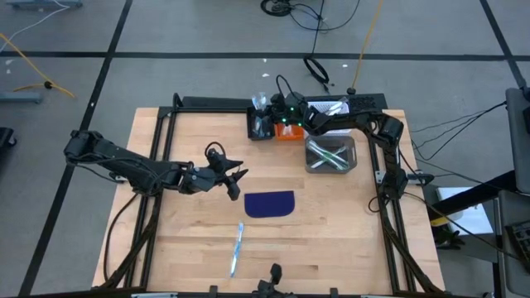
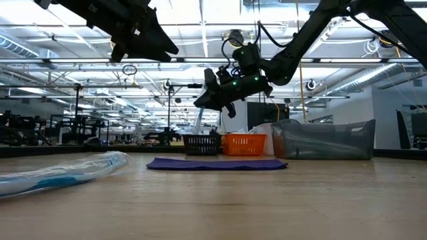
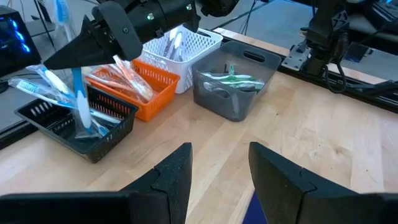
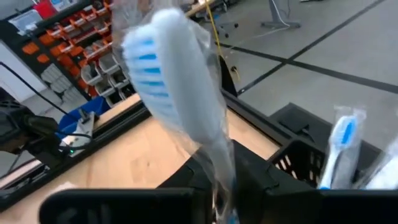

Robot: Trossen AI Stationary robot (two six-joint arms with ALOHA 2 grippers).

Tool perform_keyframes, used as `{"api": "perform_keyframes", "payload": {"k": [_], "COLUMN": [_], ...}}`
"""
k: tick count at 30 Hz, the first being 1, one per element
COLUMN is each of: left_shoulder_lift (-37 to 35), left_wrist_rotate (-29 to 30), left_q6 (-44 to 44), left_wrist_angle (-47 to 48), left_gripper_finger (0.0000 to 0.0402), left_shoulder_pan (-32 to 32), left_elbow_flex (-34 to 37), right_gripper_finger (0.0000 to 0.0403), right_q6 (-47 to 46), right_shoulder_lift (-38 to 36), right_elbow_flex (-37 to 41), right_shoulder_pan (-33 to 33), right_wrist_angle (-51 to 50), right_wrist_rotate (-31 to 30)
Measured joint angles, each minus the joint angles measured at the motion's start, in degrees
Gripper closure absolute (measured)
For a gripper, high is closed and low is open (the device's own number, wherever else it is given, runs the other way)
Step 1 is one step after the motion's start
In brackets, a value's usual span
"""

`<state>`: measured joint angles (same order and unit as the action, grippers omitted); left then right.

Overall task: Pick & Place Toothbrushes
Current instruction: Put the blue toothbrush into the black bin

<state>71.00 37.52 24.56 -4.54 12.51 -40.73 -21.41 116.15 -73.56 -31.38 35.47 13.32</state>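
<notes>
My right gripper (image 1: 263,116) hangs over the black bin (image 1: 259,127) at the far edge, shut on a light-blue and white toothbrush (image 3: 79,93) in a clear wrapper. More wrapped brushes lean in that bin (image 3: 37,87). Orange-pink ones lie in the orange bin (image 3: 127,78), white ones in the white bin (image 3: 174,43), and green ones in the grey bin (image 1: 331,155). Another light-blue toothbrush (image 1: 238,248) lies flat near the table's near edge. My left gripper (image 1: 233,180) hovers open above mid-table, left of the dark blue mat (image 1: 272,203), holding nothing. My right gripper pinches the wrapped toothbrush by its handle (image 4: 219,180) between the two fingers, which lie across it. The brush stands nearly upright, bristle head (image 4: 165,74) above the fingers. Its lower end (image 3: 84,127) reaches down into the black bin; whether it touches the bin I cannot tell.
The black, orange, white and grey bins stand close together along the far edge. The blue mat lies flat at mid-table. A dark frame rail (image 1: 157,141) runs along the table's sides. Bare wood shows between the mat and the near edge.
</notes>
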Motion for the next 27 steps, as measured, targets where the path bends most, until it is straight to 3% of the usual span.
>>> {"api": "perform_keyframes", "payload": {"k": [5,17,27], "left_shoulder_lift": [0.00,0.00,0.00], "left_wrist_rotate": [0.00,0.00,0.00], "left_q6": [-0.02,-0.05,-0.07], "left_wrist_angle": [0.04,0.09,0.09], "left_gripper_finger": [0.0240,0.0240,0.0240], "left_shoulder_pan": [0.00,0.00,0.00], "left_elbow_flex": [0.00,0.00,-0.02], "right_gripper_finger": [0.0343,0.0241,0.0223], "right_q6": [0.05,1.31,2.73], "right_shoulder_lift": [-0.01,-0.01,-0.11], "right_elbow_flex": [0.00,0.02,0.02], "right_shoulder_pan": [0.02,-0.15,-1.18], "right_wrist_angle": [-1.17,0.23,4.81], "right_wrist_rotate": [-2.87,-6.04,-14.50]}}
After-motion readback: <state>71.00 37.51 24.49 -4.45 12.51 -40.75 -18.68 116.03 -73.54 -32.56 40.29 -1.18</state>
